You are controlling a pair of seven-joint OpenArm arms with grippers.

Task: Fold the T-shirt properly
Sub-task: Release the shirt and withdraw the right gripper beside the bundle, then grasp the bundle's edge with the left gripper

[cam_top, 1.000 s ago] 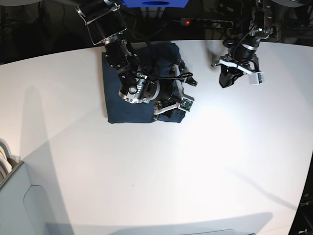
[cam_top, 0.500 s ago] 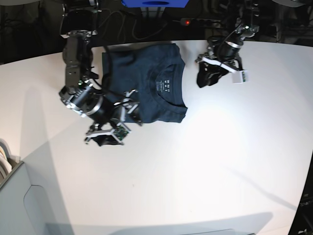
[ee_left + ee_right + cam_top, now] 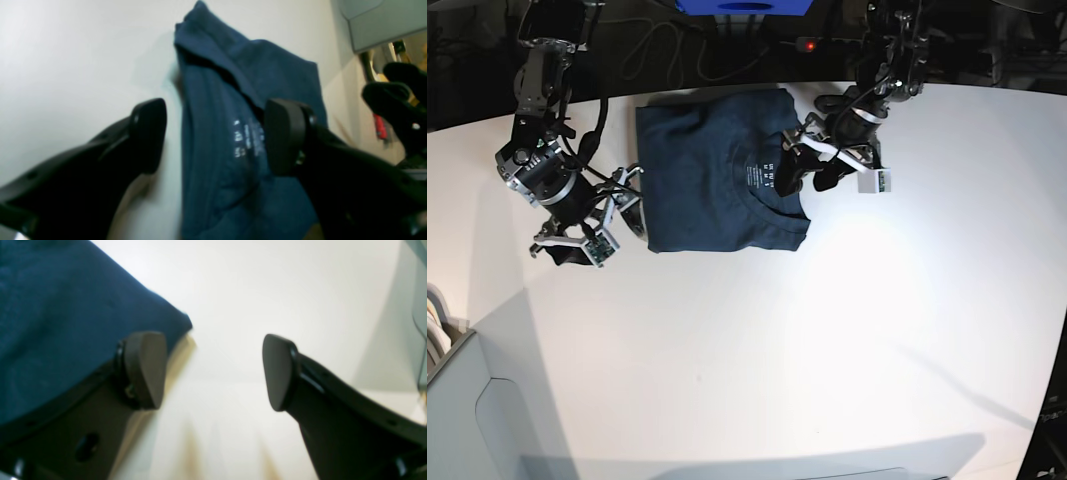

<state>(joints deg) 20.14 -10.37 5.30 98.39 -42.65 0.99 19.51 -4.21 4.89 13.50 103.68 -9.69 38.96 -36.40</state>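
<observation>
The T-shirt (image 3: 717,170) is lying folded into a rough rectangle at the far middle of the white table (image 3: 827,330), collar and white printed label (image 3: 765,172) facing up toward its right edge. The left gripper (image 3: 812,172) is hovering at that collar-side edge with jaws spread wide, nothing between them; in the left wrist view one finger is sitting over bare table and the other over the cloth. The right gripper (image 3: 597,228) is sitting just off the opposite edge, jaws likewise spread and empty. Open tabletop is lying all along the near side and to the right.
</observation>
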